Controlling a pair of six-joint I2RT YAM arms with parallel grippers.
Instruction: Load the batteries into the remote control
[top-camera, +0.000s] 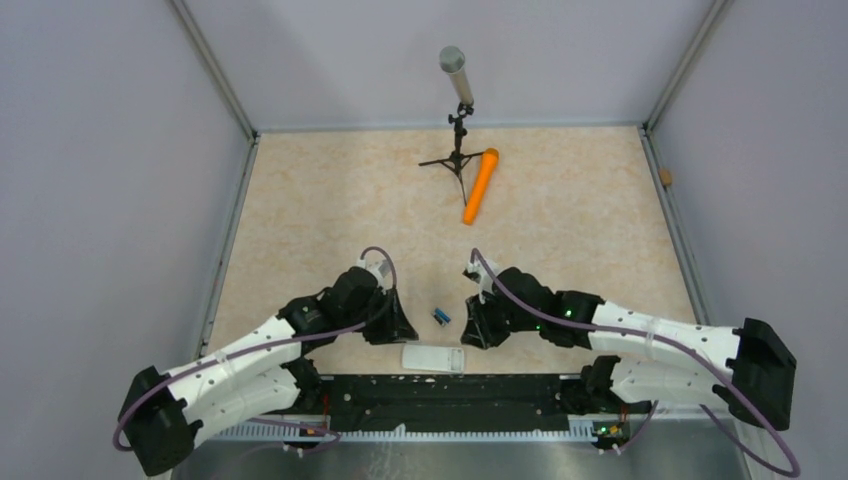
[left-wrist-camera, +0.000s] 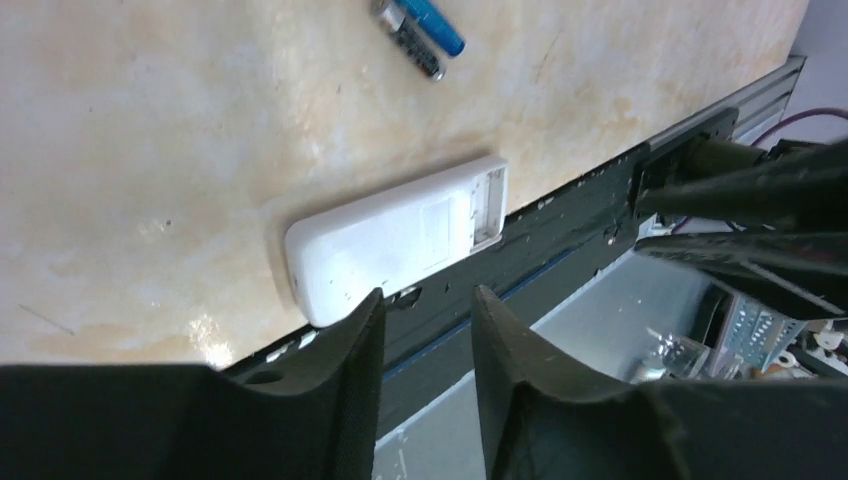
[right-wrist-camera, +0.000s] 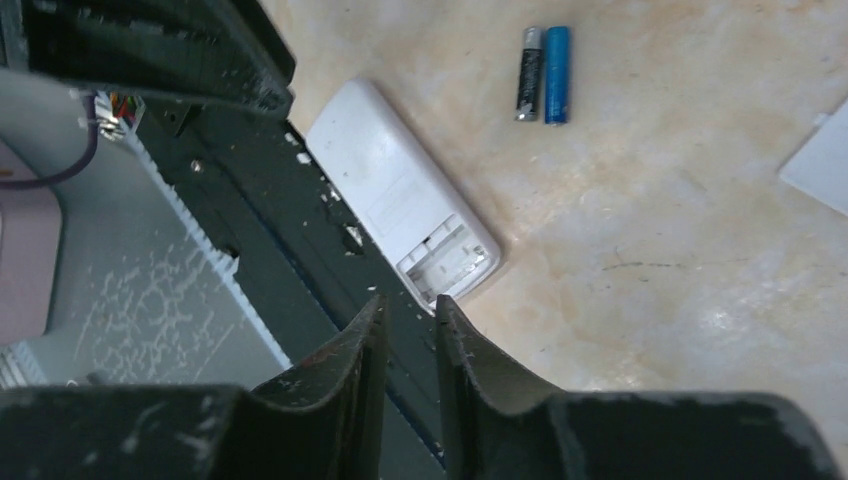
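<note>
Microphone (top-camera: 453, 60) and orange cylinder (top-camera: 480, 186) well beyond left gripper (left-wrist-camera: 428, 296), right gripper (right-wrist-camera: 409, 302), both ajar, empty.

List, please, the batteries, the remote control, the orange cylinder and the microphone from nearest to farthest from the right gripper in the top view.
1. The batteries and the remote control, both just left of the right gripper, the remote at the near edge: too close to call.
2. The orange cylinder, lying farther up the table.
3. The microphone, farthest back.
</note>
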